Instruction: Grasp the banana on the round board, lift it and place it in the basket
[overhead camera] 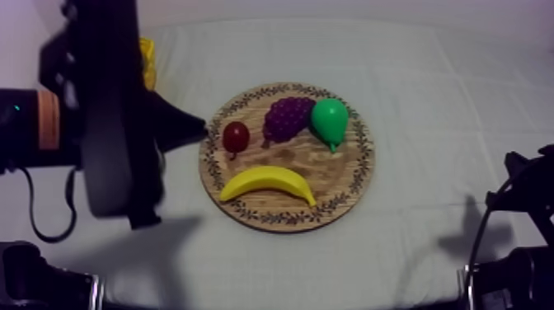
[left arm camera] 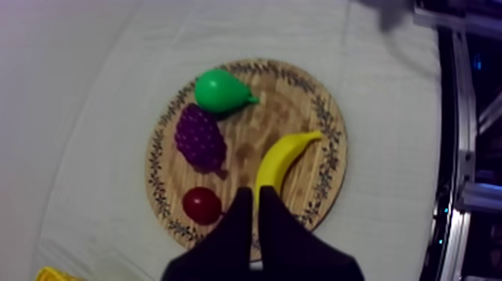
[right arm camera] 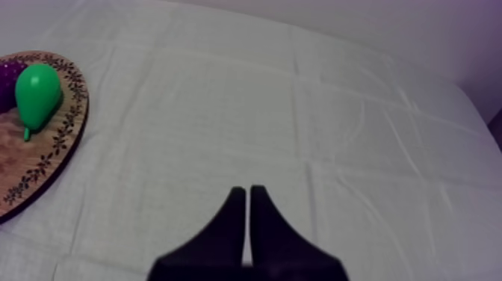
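Note:
The yellow banana (overhead camera: 268, 181) lies on the near part of the round wooden board (overhead camera: 334, 177), curved ends towards the front. My left gripper (overhead camera: 199, 129) hovers at the board's left rim, beside the small red fruit (overhead camera: 236, 136). In the left wrist view its fingers (left arm camera: 240, 213) lie together as a narrow wedge, shut on nothing, just above the banana's (left arm camera: 280, 161) near end. The yellow basket (overhead camera: 148, 62) sits at the back left, mostly hidden behind the left arm. My right gripper (right arm camera: 248, 194) is shut over bare cloth, away from the board (right arm camera: 22, 161).
On the board's far half rest purple grapes (overhead camera: 287, 117) and a green pear (overhead camera: 330, 121). A corner of the basket (left arm camera: 56, 274) shows by the left arm. The right arm (overhead camera: 523, 206) stays low at the right. Open cloth lies right of the board.

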`<action>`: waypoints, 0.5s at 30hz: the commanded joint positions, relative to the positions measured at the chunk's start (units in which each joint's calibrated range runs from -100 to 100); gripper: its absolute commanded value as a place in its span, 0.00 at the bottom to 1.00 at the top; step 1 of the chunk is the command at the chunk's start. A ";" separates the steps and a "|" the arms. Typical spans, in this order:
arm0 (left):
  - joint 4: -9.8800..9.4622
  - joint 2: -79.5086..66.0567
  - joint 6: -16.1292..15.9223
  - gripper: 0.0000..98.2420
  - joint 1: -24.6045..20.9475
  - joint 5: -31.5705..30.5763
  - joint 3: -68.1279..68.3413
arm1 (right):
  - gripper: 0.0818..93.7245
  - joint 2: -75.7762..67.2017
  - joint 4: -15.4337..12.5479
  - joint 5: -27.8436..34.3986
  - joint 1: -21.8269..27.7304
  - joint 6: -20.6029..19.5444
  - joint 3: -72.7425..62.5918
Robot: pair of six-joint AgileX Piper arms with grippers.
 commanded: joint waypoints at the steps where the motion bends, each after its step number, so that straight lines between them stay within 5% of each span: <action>1: -1.15 1.22 -0.27 0.03 0.31 -0.87 2.19 | 0.00 -0.02 0.01 -0.03 0.01 0.02 0.02; 7: -3.72 4.74 -1.09 0.04 0.24 -1.65 5.36 | 0.00 -0.02 0.01 -0.03 0.01 0.02 0.02; 15: -4.79 5.46 -1.11 0.04 -0.20 0.88 5.00 | 0.00 -0.02 0.01 -0.03 0.01 0.02 0.02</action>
